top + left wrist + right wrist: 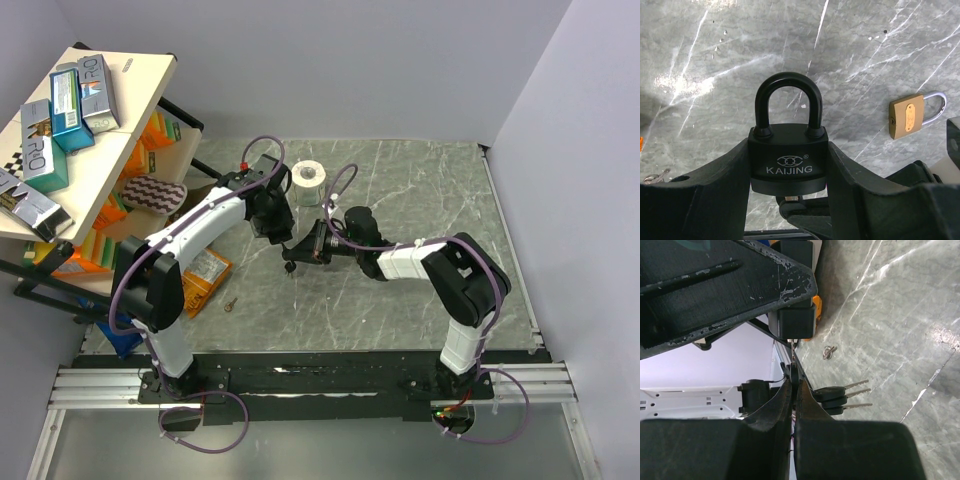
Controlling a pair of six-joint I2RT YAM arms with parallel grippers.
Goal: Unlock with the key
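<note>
Pinching 1 thin silver blade of the key bunch (834, 395), the right gripper (794, 380) has its 2 fingers pressed together just under the black padlock (788, 167). The blade's long axis runs straight from the fingertips to the padlock's underside, with its tip at the body. How far it sits in the keyway is hard to make out, and its head is hidden between the fingers. 3 spare keys hang beside those fingers, below the padlock, their blades parallel and pointing sideways, across the held blade. The left gripper (789, 150) clamps the padlock's body on both flanks, its closed shackle pointing away from the wrist. A brass padlock (905, 117) lies flat on the marble table (715, 50), apart from the black one, its shackle pointing away from it. From above, the arms cover most of the black padlock.
</note>
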